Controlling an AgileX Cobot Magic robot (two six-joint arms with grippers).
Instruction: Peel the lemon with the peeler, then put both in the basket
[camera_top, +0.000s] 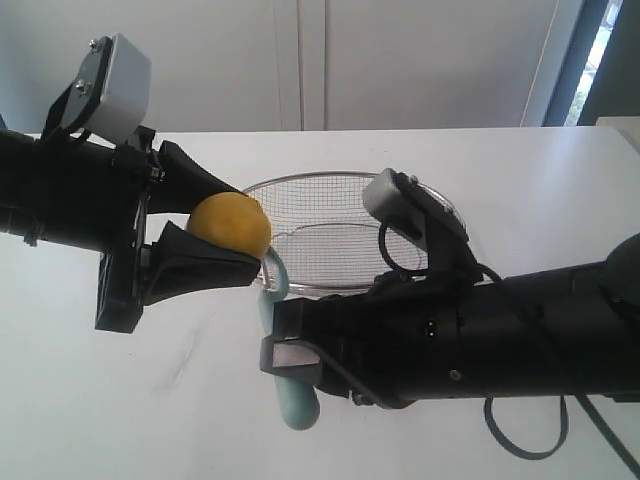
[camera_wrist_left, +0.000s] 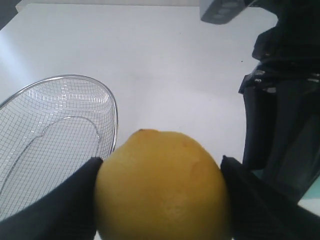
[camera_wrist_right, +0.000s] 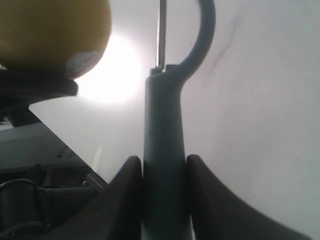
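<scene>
The left tool (camera_top: 246, 228) clasps the lemon (camera_wrist_left: 162, 185) above the desk (camera_top: 90, 400). The right tool (camera_wrist_right: 162, 164) clamps the peeler (camera_wrist_right: 162, 125), head near the lemon, before the basket (camera_top: 320, 179).

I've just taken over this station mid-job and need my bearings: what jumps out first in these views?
A bright yellow oval lemon stands out first, clamped in the left gripper left of centre in the exterior view. Beside it, the right gripper grips a slim teal-handled peeler, its curved head up near the lemon. Behind both sits an oval silver wire-mesh basket.
</scene>
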